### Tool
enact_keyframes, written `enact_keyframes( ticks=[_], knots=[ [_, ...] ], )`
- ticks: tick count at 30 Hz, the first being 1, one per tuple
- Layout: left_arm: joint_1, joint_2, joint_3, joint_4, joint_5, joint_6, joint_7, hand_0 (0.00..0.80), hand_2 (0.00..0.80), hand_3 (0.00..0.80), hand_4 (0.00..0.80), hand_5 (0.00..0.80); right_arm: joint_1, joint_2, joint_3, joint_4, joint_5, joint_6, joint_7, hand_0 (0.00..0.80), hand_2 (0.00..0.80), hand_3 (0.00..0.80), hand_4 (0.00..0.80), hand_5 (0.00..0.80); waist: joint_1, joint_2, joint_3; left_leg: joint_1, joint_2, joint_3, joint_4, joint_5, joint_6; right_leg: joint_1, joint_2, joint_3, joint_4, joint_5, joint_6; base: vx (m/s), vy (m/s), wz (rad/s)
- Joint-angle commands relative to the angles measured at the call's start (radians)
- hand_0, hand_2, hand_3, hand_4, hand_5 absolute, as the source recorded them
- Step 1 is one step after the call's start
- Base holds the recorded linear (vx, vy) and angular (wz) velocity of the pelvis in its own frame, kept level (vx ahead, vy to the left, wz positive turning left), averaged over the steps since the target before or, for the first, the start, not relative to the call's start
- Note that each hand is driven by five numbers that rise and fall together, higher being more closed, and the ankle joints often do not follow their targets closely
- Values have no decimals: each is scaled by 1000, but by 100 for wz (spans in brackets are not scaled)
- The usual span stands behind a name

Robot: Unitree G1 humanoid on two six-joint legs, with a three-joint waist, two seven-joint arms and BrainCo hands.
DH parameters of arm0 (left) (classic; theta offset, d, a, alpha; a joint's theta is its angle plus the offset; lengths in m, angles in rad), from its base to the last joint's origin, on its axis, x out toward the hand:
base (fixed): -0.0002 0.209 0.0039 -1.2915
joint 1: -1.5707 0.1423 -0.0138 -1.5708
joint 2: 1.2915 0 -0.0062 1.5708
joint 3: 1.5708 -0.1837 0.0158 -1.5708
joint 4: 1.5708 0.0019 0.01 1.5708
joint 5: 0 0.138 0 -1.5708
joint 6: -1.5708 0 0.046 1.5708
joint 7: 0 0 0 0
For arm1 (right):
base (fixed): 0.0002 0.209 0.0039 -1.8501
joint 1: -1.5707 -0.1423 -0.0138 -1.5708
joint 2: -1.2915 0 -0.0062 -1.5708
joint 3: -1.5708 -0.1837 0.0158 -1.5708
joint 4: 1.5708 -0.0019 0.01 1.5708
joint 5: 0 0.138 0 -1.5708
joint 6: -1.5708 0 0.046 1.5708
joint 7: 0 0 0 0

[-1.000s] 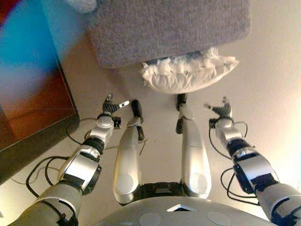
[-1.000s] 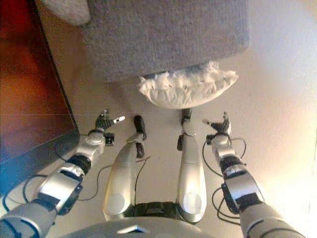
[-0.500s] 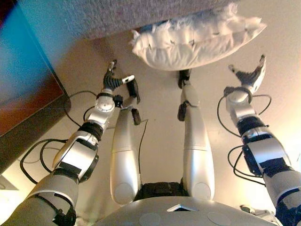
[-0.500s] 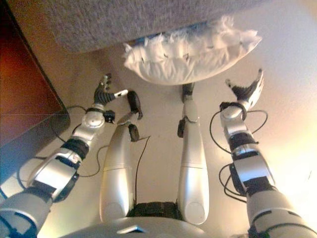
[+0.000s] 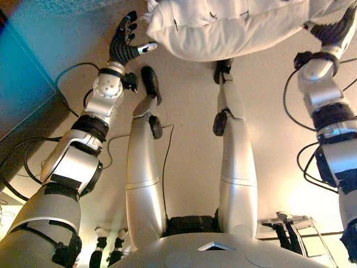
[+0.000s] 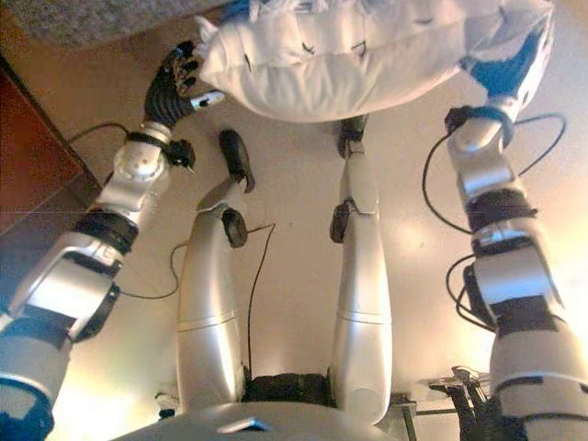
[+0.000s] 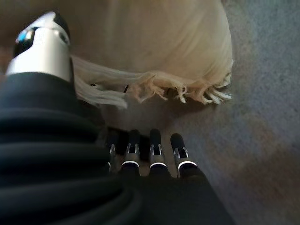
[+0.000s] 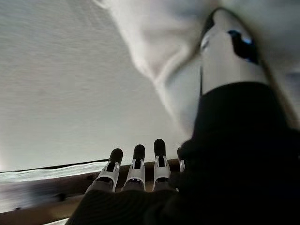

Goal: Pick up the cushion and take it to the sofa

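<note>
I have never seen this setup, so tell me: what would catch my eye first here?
The white fringed cushion fills the far edge of the head views, lying on the floor against the grey sofa. Either end has a robot hand at it: the left hand open beside its left end, and the right hand at its right end, fingers straight in that hand's wrist view.

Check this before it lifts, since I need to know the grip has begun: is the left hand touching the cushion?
Cannot tell. In the right eye view the left hand reaches the cushion edge; the left wrist view shows its fringe past the straight fingers, no plain contact.
</note>
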Motion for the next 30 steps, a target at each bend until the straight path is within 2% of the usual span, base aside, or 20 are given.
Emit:
enact_keyframes(
  ticks=[1, 4, 11, 19, 20, 22, 25, 30],
  knots=[
    [-23, 55, 29, -70, -54, -73, -72, 0, 0, 0, 0, 0, -42, -97, 42, -51, 12, -97, 30, 0, 0, 0, 0, 0, 3, -11, -3, -30, -7, -70, -125, 90, -16, 5, -46, -34, 193, -177, 84, -10, -99, 2],
    [-75, 61, 4, -61, -82, -50, -152, 0, 0, 0, 0, 0, -100, -104, 68, -30, 33, -133, 89, 0, 0, 0, 0, 0, 9, -25, -3, -44, -9, -84, -123, 89, -21, 0, -48, -45, 191, -177, 91, -6, -95, 5],
    [-180, 59, -55, -33, -196, 67, -288, 0, 0, 0, 0, 0, -226, -101, 150, -21, 91, -188, 226, 0, 0, 0, 0, 0, 8, -46, -3, -56, -10, -104, -146, 89, -35, -2, -48, -64, 156, -169, 105, 1, -68, 0],
    [-222, 59, -70, -7, -284, 133, -424, 0, 0, 0, 0, 0, -278, -77, 197, -54, 207, -222, 476, 0, 0, 0, 0, 0, 10, -54, -3, -29, -16, -120, -226, 112, -53, 25, -37, -74, 81, -166, 116, 18, -18, -2],
    [-223, 61, -68, -8, -301, 140, -448, 201, 201, 201, 201, 201, -277, -76, 197, -64, 240, -225, 512, 0, 0, 0, 0, 0, 9, -54, -3, -28, -16, -121, -232, 114, -55, 25, -37, -75, 75, -165, 117, 0, 0, 0],
    [-227, 60, -65, -8, -323, 156, -487, 800, 800, 800, 800, 800, -276, -70, 195, -69, 287, -229, 580, 0, 0, 0, 0, 0, 8, -53, -3, -26, -16, -121, -243, 117, -58, 27, -36, -76, 62, -163, 119, 17, -7, 1],
    [-229, 63, -69, -18, -329, 186, -546, 800, 800, 800, 800, 800, -266, -65, 198, -102, 357, -212, 705, 0, 0, 0, 0, 0, 5, -53, -3, -24, -19, -122, -261, 123, -61, 26, -35, -78, 43, -157, 122, 34, -14, 3],
    [-232, 74, -89, -16, -369, 279, -671, 800, 800, 800, 800, 800, -257, -74, 220, -133, 473, -184, 903, 0, 0, 0, 0, 0, -1, -54, -3, -22, -17, -120, -268, 128, -64, 25, -36, -77, 31, -149, 124, 6, -2, 1]
  ],
)
